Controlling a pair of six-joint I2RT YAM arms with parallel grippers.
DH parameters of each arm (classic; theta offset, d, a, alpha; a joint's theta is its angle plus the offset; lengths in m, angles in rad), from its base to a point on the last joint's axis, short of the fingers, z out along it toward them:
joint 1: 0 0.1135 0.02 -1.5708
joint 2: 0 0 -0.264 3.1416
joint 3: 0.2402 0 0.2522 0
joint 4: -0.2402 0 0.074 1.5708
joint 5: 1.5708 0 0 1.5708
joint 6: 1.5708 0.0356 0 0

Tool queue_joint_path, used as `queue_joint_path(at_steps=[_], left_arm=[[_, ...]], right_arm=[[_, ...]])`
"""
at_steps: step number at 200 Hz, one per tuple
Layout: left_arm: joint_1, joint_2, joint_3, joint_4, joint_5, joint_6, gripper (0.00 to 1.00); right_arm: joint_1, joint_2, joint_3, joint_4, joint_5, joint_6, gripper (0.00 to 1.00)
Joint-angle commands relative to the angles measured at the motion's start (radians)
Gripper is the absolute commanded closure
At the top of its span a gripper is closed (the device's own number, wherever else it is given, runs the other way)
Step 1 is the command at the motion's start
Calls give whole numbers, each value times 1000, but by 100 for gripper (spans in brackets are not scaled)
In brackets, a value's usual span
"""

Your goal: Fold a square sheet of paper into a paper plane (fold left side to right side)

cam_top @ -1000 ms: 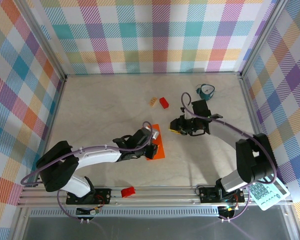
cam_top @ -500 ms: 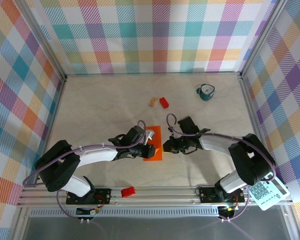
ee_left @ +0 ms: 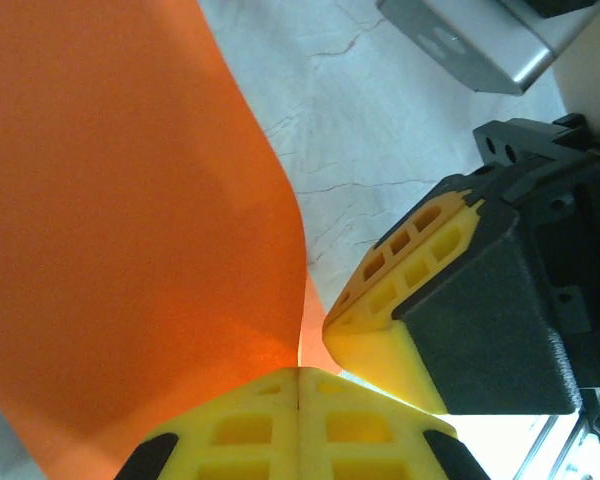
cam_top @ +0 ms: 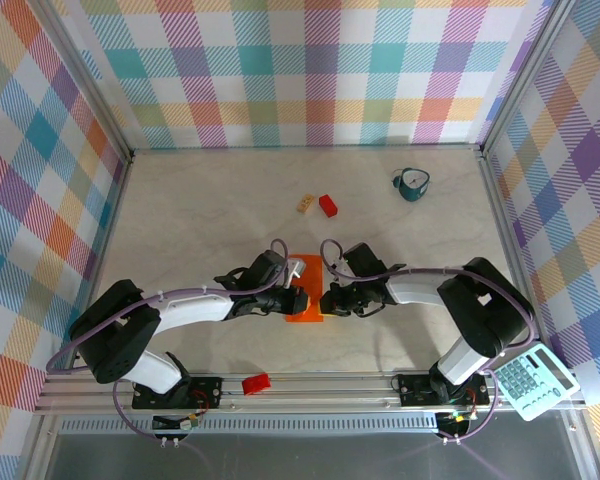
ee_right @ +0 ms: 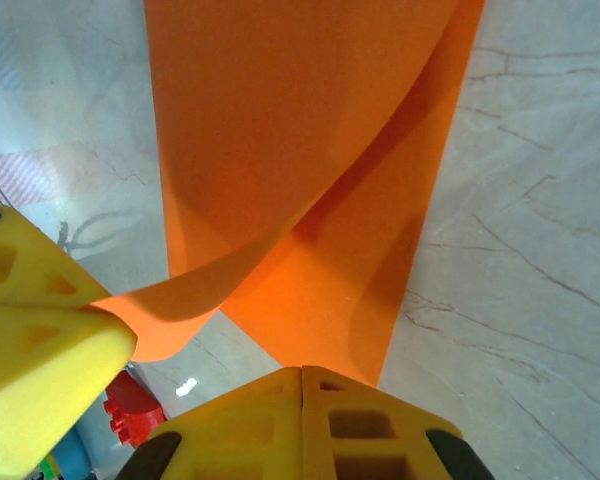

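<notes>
The square sheet of paper (cam_top: pixel 310 272) is bright orange and lies mid-table as a narrow folded strip. Its upper layer curls up off the lower one (ee_right: pixel 310 150). My left gripper (cam_top: pixel 300 298) is shut on the raised flap's corner, and one of its yellow fingers (ee_right: pixel 30 340) meets that corner in the right wrist view. In the left wrist view the flap (ee_left: pixel 130 200) runs down into the closed seam of my left gripper (ee_left: pixel 298 372). My right gripper (cam_top: pixel 327 300) is shut, its tip (ee_right: pixel 302 372) at the flat layer's near edge. Its yellow finger (ee_left: pixel 400 300) sits right beside the flap.
A small red block (cam_top: pixel 327 205) and a tan block (cam_top: pixel 307 204) lie farther back. A teal cup (cam_top: pixel 412 184) stands at the back right. A red piece (cam_top: pixel 255 383) sits on the near rail and a calculator (cam_top: pixel 528 380) at the right front.
My right gripper has swung from mid-right in to the paper's right side and shut. My left gripper has kept its hold and barely moved.
</notes>
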Motion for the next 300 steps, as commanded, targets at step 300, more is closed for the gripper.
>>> queue_joint_path(at_steps=[300], left_arm=[[135,122,136,-233,14,221,100]], right_arm=[[31,77,50,-146,114,-51,100]])
